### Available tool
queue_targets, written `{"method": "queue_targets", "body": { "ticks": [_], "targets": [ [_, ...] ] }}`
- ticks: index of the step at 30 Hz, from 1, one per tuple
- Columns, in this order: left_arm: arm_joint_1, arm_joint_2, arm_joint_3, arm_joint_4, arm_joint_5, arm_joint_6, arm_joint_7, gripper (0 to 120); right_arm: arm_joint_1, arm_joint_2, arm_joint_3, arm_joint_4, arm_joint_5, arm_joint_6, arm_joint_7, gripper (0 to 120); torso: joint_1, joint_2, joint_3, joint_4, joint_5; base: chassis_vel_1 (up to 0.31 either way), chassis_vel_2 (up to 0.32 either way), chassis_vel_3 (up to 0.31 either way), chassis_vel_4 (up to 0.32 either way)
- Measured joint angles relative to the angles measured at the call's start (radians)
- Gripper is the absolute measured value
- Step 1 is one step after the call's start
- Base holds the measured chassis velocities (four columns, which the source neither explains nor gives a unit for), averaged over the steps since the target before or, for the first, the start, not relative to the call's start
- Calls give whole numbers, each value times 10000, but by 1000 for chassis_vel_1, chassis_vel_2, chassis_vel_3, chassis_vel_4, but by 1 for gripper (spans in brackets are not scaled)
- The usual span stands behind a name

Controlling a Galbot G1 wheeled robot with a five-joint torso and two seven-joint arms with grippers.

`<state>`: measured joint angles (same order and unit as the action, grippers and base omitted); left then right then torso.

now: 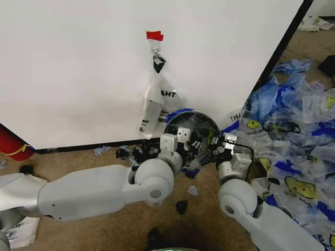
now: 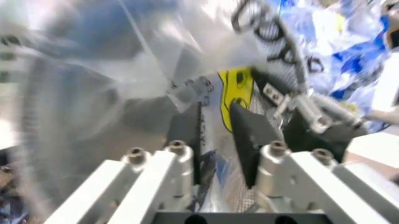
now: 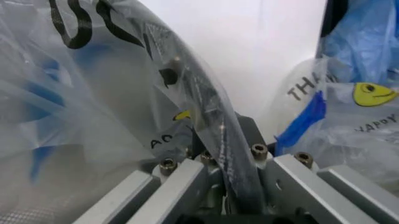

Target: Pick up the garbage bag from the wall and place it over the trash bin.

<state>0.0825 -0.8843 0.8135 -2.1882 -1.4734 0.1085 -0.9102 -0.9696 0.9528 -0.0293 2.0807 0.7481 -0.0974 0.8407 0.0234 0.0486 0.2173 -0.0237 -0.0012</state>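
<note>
Head view: the trash bin (image 1: 201,128) stands upright at the foot of the wall (image 1: 78,68), its round mouth facing up. The garbage bag (image 1: 194,137) is spread over that mouth, clear film with blue strips at the rim.

Left gripper (image 1: 175,137) reaches in over the middle of the bin's mouth. In the left wrist view its two dark fingers (image 2: 187,135) stand slightly apart with a fold of bag film, showing yellow smiley print (image 2: 236,88), running up between them; the bin's mesh shows through the film on both sides.

Right gripper (image 1: 230,145) sits at the near right edge of the mouth. In the right wrist view the bin's black rim (image 3: 206,112), wrapped in clear film, curves up and away from between the fingers (image 3: 249,140), which close on it.

Beyond the grippers, a narrower clear bag (image 1: 157,99) hangs on the wall under red tape (image 1: 154,35). A heap of other bags (image 1: 293,141) lies beside the right gripper.
</note>
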Motion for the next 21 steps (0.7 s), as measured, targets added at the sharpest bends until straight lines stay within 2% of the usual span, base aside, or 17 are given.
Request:
{"method": "queue_targets", "body": {
  "ticks": [1, 3, 5, 8, 9, 14, 21],
  "targets": [
    [0, 0, 0, 0, 0, 0, 0, 16, 0, 0, 0, 0, 0, 0, 0, 0, 0, 0, 0, 0, 0, 0, 0, 0, 0],
    [85, 243, -273, -282, -45, -12, 99, 8, -7, 0, 56, -57, 48, 23, 35, 0, 0, 0, 0, 1, 2, 0, 0, 0, 0],
    [389, 711, -1054, -660, -72, -12, 295, 0, -25, 1, 146, -103, 195, 53, 79, 0, 0, 0, 0, 0, 1, 0, 0, 0, 0],
    [972, 1307, -2256, -941, -78, -1, 562, 0, -80, 81, 324, 9, 943, 85, 291, 0, 0, 0, -1, 0, 0, 0, 0, 0, 0],
    [972, 1307, -2256, -941, -78, -1, 562, 0, -80, 81, 324, 9, 943, 85, 291, 0, 0, 0, -1, 0, 0, 0, 0, 0, 0],
    [2236, 2118, -3846, -1051, 61, 1, 925, 0, -286, 11, 476, 702, 3064, 254, 629, 0, -1, 0, -1, 3, 0, 0, 0, 0, 0],
    [3183, 2594, -5116, -1261, 190, -66, 1030, 0, -642, -163, 677, 1759, 4621, 42, 726, 0, 0, 0, -1, 0, 0, 0, 0, 0, 0]
  ]
}}
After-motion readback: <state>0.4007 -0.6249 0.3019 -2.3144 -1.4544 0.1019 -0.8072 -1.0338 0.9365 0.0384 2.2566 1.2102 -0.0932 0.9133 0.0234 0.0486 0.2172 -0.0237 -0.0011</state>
